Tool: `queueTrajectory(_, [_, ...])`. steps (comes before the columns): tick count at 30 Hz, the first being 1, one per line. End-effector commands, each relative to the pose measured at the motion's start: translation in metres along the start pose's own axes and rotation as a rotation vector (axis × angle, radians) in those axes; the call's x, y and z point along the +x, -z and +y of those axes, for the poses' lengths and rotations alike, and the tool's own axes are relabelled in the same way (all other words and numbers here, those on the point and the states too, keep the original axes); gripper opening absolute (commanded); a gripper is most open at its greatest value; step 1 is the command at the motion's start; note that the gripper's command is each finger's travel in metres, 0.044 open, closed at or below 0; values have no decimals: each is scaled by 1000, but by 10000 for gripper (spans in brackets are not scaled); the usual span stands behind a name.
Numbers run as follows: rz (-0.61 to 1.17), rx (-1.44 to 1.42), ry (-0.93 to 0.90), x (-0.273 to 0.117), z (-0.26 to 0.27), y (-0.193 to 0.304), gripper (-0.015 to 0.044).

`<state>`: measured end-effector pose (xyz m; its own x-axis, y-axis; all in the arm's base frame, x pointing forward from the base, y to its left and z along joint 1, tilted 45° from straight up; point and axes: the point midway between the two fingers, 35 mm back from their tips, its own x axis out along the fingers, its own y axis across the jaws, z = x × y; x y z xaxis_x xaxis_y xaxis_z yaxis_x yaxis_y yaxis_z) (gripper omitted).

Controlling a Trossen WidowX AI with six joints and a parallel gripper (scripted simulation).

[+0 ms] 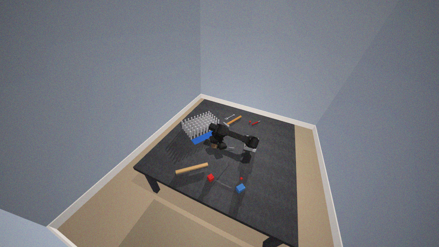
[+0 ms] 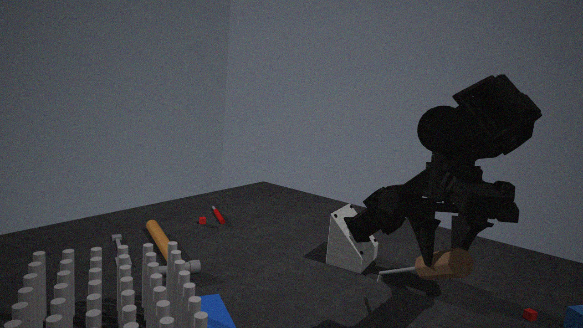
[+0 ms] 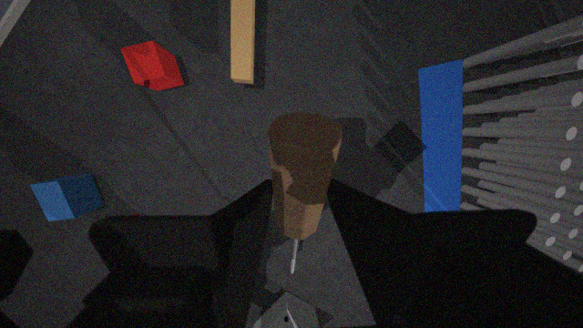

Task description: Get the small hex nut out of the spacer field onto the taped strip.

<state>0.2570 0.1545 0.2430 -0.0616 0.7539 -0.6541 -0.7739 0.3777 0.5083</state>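
We have the tool (image 1: 214, 145) (image 2: 445, 258) (image 3: 300, 185) part-open, clamped on the hook (image 1: 214, 146) (image 2: 444, 267) (image 3: 302, 220), outside the spacers (image 1: 190, 135) (image 2: 172, 269) (image 3: 524, 128). Nut unseen; dragging, put-down and release likely remain.

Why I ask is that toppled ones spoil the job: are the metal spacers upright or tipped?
Upright: the visible metal spacers stand in rows, none lying over.

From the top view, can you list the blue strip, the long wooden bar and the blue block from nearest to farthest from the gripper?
1. Blue strip, picture-left of the gripper
2. Wooden bar, lower left
3. Blue block, lower right
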Motion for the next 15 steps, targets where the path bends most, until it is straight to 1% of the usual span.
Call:
queueTrajectory(1, [16, -111, 33, -3, -10, 5, 0])
queueTrajectory(15, [107, -543, 109, -10, -39, 24, 0])
